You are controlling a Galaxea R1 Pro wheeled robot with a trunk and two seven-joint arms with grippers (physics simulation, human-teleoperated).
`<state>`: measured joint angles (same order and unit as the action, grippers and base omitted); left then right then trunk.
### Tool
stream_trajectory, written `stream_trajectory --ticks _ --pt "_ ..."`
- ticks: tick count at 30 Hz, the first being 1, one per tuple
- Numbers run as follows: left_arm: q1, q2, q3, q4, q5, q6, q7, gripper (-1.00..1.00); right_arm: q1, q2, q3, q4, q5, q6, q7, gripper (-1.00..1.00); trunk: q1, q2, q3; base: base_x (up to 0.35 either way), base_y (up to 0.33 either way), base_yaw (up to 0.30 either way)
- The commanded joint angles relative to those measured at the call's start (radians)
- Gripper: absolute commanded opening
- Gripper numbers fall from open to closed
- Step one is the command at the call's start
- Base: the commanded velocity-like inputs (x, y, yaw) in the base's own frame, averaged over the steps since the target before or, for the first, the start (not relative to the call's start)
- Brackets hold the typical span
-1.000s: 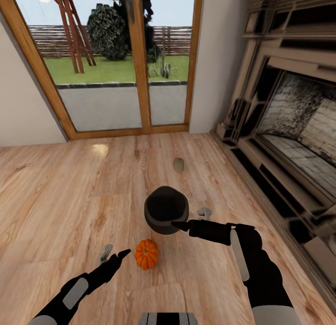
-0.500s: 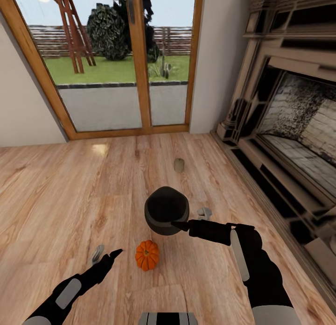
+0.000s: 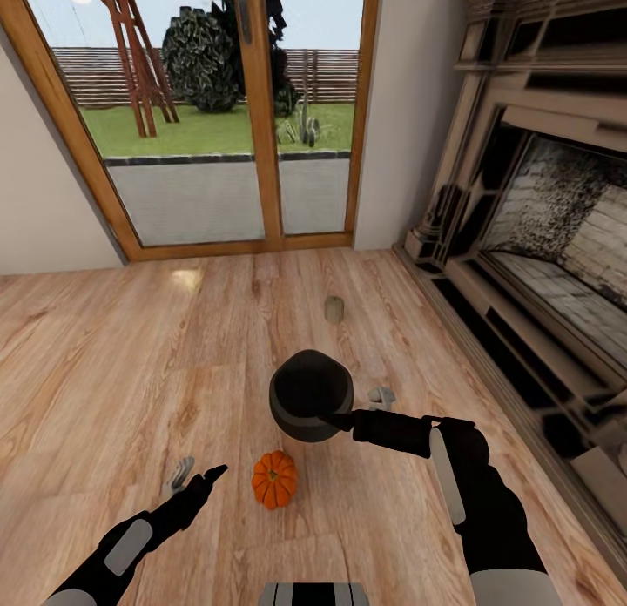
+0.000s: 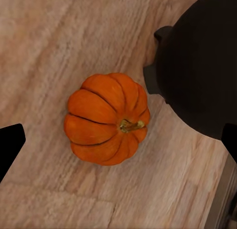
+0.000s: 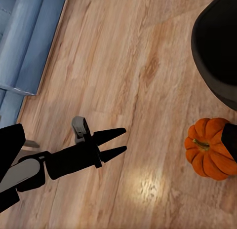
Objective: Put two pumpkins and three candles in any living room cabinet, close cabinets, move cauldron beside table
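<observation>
One orange pumpkin (image 3: pixel 274 479) lies on the wood floor just in front of the black cauldron (image 3: pixel 310 395). My left gripper (image 3: pixel 200 475) hovers open to the pumpkin's left, a short gap away. In the left wrist view the pumpkin (image 4: pixel 106 118) sits between the spread fingertips (image 4: pixel 10 145), with the cauldron (image 4: pixel 202 66) beside it. My right gripper (image 3: pixel 357 408) is open at the cauldron's near right side. The right wrist view takes in the pumpkin (image 5: pixel 210 147), the cauldron (image 5: pixel 217 46) and the left gripper (image 5: pixel 106 144). A tan candle (image 3: pixel 333 308) stands on the floor beyond the cauldron.
Glass patio doors (image 3: pixel 252 118) in a wooden frame close the far side of the room. A stone fireplace (image 3: pixel 540 223) runs along the right. A blue sofa (image 5: pixel 29 41) edges the floor in the right wrist view. Open floor stretches to the left.
My left gripper has drawn back to the left, away from the pumpkin. The right arm, pumpkin and cauldron have stayed where they were.
</observation>
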<state>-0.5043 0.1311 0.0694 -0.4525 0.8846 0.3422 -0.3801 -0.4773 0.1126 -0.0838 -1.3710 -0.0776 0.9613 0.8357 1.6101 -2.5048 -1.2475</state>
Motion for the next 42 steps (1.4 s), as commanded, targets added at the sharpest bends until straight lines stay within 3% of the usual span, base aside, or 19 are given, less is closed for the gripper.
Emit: stream_trajectory --ticks 1,8,13,20,27,38,42 --pt "0.000 0.000 0.004 0.000 0.007 0.009 -0.002 1.00 -0.001 0.001 -0.002 0.000 -0.006 0.008 -0.001 1.00 0.000 0.000 -0.001 0.001 0.000 0.000" --pt "0.000 0.001 0.002 0.001 0.001 0.007 0.004 1.00 -0.001 0.001 -0.001 0.054 0.003 -0.002 -0.011 1.00 0.000 0.000 -0.001 0.000 0.000 0.000" --pt "0.001 0.006 -0.003 0.001 -0.007 0.005 0.106 1.00 0.000 0.001 0.000 0.184 0.005 -0.028 -0.013 1.00 0.000 0.000 -0.001 0.000 0.000 0.000" --pt "-0.001 0.010 0.004 -0.039 0.001 0.018 0.090 1.00 -0.001 0.014 -0.001 0.213 0.027 -0.012 -0.041 1.00 0.000 0.000 -0.001 0.000 0.000 0.000" --pt "0.000 0.008 0.010 -0.078 0.040 0.018 0.050 1.00 -0.001 0.008 -0.012 0.220 -0.012 -0.014 -0.008 1.00 0.000 0.000 -0.001 0.000 0.000 0.000" --pt "0.000 0.010 0.009 -0.104 0.042 0.017 -0.012 1.00 -0.001 0.007 -0.013 0.215 -0.075 -0.015 0.007 1.00 0.000 0.000 -0.001 0.000 -0.038 0.000" --pt "0.000 0.010 0.009 -0.104 0.042 0.017 -0.029 1.00 -0.001 0.007 -0.013 0.214 -0.078 -0.015 0.026 1.00 0.000 0.000 -0.001 0.000 -0.004 0.000"
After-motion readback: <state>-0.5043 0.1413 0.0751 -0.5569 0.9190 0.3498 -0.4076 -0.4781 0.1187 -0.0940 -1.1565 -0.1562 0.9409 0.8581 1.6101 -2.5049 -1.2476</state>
